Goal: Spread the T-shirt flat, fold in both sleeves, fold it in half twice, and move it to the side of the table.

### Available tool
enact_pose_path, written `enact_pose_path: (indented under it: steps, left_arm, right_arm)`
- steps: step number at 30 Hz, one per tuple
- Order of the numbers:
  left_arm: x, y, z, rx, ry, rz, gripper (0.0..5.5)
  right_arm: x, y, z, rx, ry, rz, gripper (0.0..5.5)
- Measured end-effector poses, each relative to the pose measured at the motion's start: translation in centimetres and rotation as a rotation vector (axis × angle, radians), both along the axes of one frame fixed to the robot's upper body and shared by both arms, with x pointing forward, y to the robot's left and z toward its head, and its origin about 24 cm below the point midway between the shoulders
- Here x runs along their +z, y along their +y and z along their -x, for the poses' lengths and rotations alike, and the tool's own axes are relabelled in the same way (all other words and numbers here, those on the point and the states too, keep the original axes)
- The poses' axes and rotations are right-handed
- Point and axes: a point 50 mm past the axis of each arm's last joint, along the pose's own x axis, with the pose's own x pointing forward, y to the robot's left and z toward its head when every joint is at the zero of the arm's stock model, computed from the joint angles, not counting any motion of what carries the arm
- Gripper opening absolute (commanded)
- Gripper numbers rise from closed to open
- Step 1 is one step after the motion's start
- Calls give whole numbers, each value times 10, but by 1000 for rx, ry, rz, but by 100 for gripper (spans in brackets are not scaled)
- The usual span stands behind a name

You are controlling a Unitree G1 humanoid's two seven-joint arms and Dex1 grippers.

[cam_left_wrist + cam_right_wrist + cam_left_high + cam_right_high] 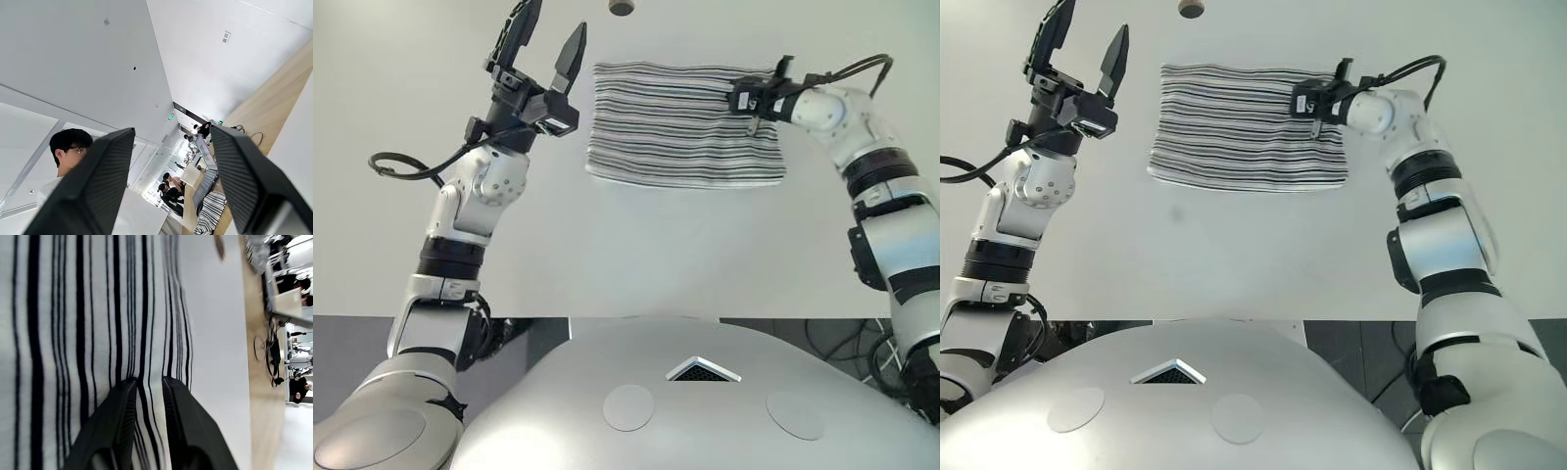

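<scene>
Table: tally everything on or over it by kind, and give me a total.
T-shirt: 1
End effectors: 2, the left end effector and the right end effector
Small round disc: 1
Total: 4

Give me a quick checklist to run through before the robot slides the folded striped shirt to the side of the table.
1. The shirt is folded into a compact rectangle: ok.
2. It lies flat on the table, no corner hanging off: ok.
3. The left jaws are open and raised clear of the cloth: ok.
4. The right jaws sit at the cloth's right edge: ok.
5. Firm hold on the cloth: cannot tell.
6. The small round object beyond the far edge is apart from the cloth: ok.
</scene>
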Motion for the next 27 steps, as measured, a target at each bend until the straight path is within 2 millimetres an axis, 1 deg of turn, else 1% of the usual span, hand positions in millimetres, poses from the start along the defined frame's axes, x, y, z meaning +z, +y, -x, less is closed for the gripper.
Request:
enact_pose_path:
  steps: [2,4,6,9,11,13,17,19,20,23,25,27]
  left_arm:
    - [2,-1,1,-8,2,-4,285]
    - [4,0,2,-8,-3,-10,285]
    - [4,0,2,-9,7,-19,285]
    - [3,0,1,-8,12,-25,285]
    - [3,0,1,-7,19,-33,285]
    - [3,-1,2,-11,29,-56,285]
    - [4,-3,3,-17,39,-75,285]
    - [3,-3,2,-17,53,-87,285]
    - [3,-2,2,-18,57,-92,285]
    - [2,-2,2,-22,67,-110,285]
    - [1,-2,2,-29,79,-132,285]
    - [-2,-1,5,-48,100,-162,285]
  right_arm:
    - [7,-10,-1,42,44,103,101]
    - [16,-27,4,102,124,218,101]
    - [24,-37,10,151,200,298,101]
    - [38,-42,26,231,362,369,101]
    - [41,-32,44,307,502,390,101]
    - [38,-14,68,399,622,388,101]
    - [33,15,96,472,699,290,101]
    - [32,28,103,501,691,252,101]
    - [30,39,108,521,683,208,101]
    - [26,62,110,545,634,108,101]
    - [25,69,109,531,615,64,101]
    - [24,73,118,519,616,6,101]
